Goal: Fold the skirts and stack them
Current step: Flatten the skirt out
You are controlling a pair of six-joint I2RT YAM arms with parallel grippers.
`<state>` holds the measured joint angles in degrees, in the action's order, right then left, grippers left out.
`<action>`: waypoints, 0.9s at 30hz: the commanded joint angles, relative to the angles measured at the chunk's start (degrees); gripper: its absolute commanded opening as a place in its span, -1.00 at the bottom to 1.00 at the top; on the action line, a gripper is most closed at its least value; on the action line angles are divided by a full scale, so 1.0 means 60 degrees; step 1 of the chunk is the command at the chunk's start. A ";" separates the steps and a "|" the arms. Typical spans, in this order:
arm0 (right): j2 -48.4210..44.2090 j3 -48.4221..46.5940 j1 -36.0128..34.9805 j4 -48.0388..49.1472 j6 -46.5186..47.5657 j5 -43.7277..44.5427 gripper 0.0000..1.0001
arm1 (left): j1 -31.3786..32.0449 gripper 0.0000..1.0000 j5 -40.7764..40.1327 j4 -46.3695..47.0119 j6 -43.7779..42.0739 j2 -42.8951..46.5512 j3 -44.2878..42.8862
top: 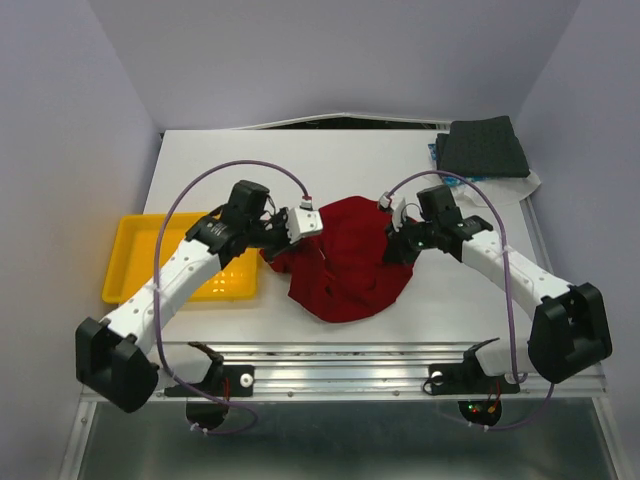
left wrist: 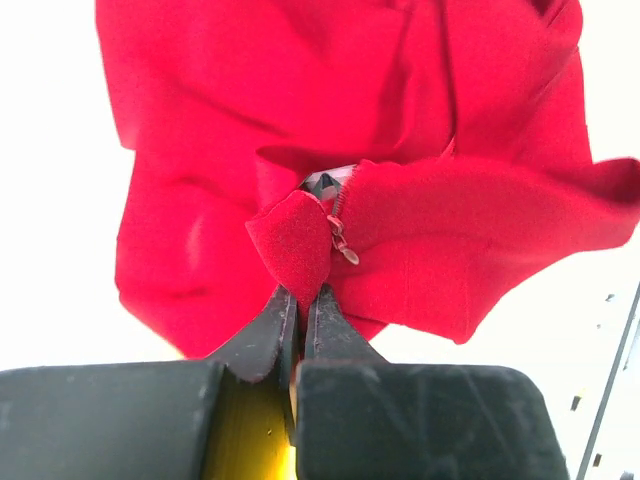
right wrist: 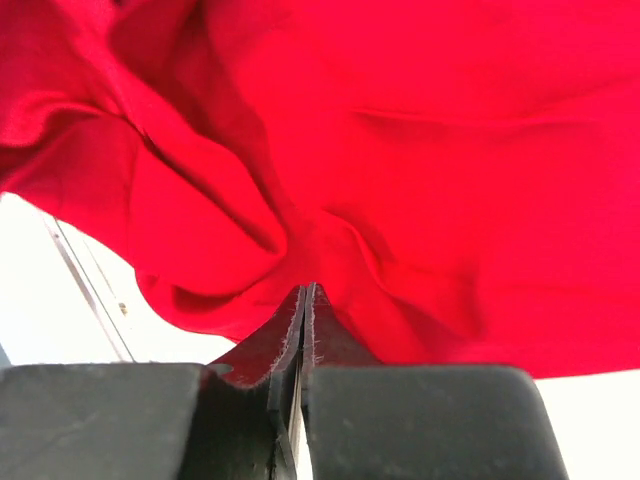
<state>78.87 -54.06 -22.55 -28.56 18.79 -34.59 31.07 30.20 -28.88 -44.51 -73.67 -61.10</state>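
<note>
Lying rumpled in the middle of the frame, the red skirt (top: 345, 265) is the piece in hand, unfolded and bunched, its lower hem sagging toward the bottom edge of the table (top: 220, 160). The left tool (top: 305, 222) is pressed together on a flap of the red cloth at the skirt's upper left, right by the zip (left wrist: 342, 240). The right tool (top: 397, 240) is likewise shut but empty, just over the skirt's right side. Between the two tools the cloth hangs slack in heavy creases.

At the upper right of the frame the charcoal skirt (top: 485, 147) lies folded flat, with a sliver of blue-printed cloth (top: 435, 152) showing at its left edge, apparently beneath it. I judge that pile to be the stack begun, so the red one seems the last: it has yet to be spread, folded and carried over.

For room, bare table lies open above the red skirt and toward the upper left. The yellow tray (top: 130, 250) sits just beside the left arm at the left of the frame and could catch a trailing hem. At the bottom, the metal rail (top: 340, 352) runs close under the skirt's lower edge. Pale walls (top: 70, 120) close in on the left, right and top.
</note>
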 commanded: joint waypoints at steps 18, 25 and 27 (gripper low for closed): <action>0.0082 -0.0115 -0.1485 -0.0075 -0.0845 -0.0153 0.35 | 0.0110 -0.12 -0.0959 -0.1354 -0.3129 0.4630 0.4412; 0.0142 0.0191 -0.2043 0.0979 -0.2018 -0.0240 0.53 | 0.0110 0.45 -0.1488 -0.1191 -0.1445 0.5350 0.3184; 0.0097 0.0440 -0.2159 0.1053 -0.1858 -0.0372 0.56 | 0.0110 0.45 -0.1371 -0.1410 -0.1269 0.5044 0.2643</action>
<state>80.95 -53.95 -34.24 -27.29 9.37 -35.14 31.51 21.93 -37.30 -56.31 -42.33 -38.24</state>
